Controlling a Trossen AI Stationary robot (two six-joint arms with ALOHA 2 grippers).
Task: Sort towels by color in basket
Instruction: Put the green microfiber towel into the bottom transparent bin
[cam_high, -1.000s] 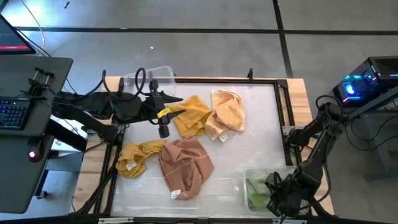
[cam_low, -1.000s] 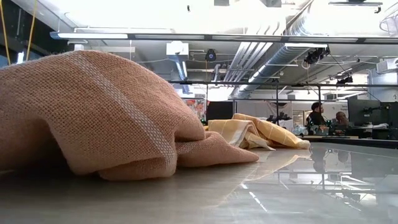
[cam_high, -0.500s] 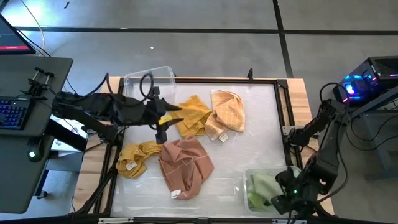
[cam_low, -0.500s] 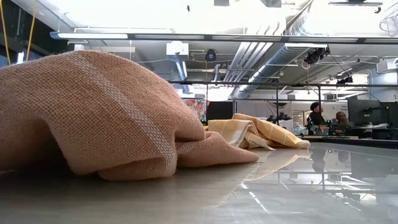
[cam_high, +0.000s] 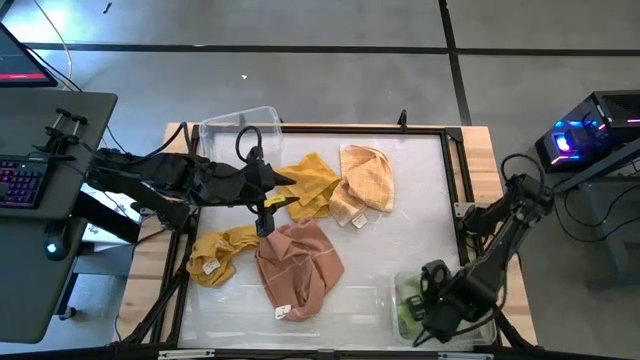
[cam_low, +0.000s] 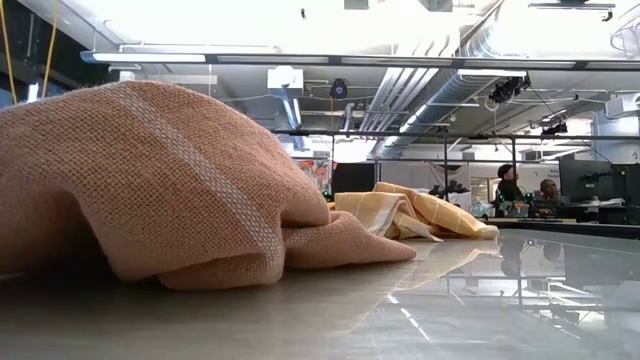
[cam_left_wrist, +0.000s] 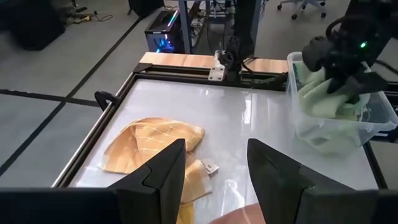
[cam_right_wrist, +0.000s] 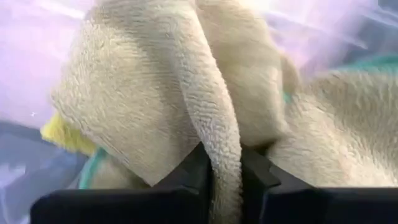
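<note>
Sorting step underway: right gripper (cam_high: 432, 300) is sitting in the clear bin (cam_high: 480, 335) at lower right of the high view, fingers pinched tight on a light green towel (cam_right_wrist: 155, 93). Left gripper (cam_left_wrist: 214, 165), fingers spread and empty, is hovering centre-left over the mustard towel (cam_high: 308, 182), with the pink towel (cam_high: 297, 264) just below it in frame. Left arm is clearly the nearer one to the loose pile.

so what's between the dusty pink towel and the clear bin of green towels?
High view: only bare white tabletop between the pink towel and the bin. No towel lies in that stretch.
</note>
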